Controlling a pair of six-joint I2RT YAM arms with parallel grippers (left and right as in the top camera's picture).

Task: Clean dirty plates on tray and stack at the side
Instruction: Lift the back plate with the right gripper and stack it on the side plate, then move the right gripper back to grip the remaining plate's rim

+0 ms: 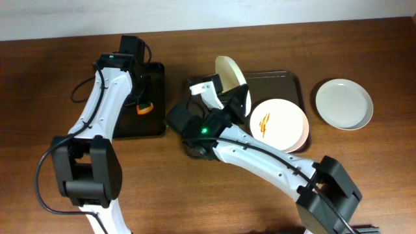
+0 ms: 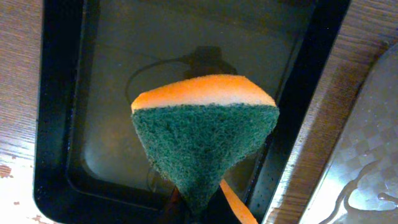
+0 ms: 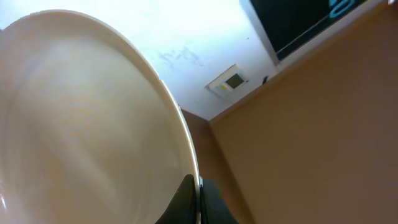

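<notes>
Holding plate (image 1: 229, 70) tilted over tray (image 1: 296, 81) edge, right fingers (image 3: 185, 202) clamped on rim. Sponge (image 2: 205, 137) pinched in left fingers (image 2: 176, 205) over left tray. We judge scrub step pending: bring sponge to plate (streaked plate (image 1: 278, 125) waits on tray).

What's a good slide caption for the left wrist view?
Pinched sponge, green face toward camera, held over the black tray.

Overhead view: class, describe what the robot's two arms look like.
Left arm and right arm match: smooth white rounded links, chunky black joint housings, thin black cables running alongside, and a small green light glowing near each wrist.
</notes>
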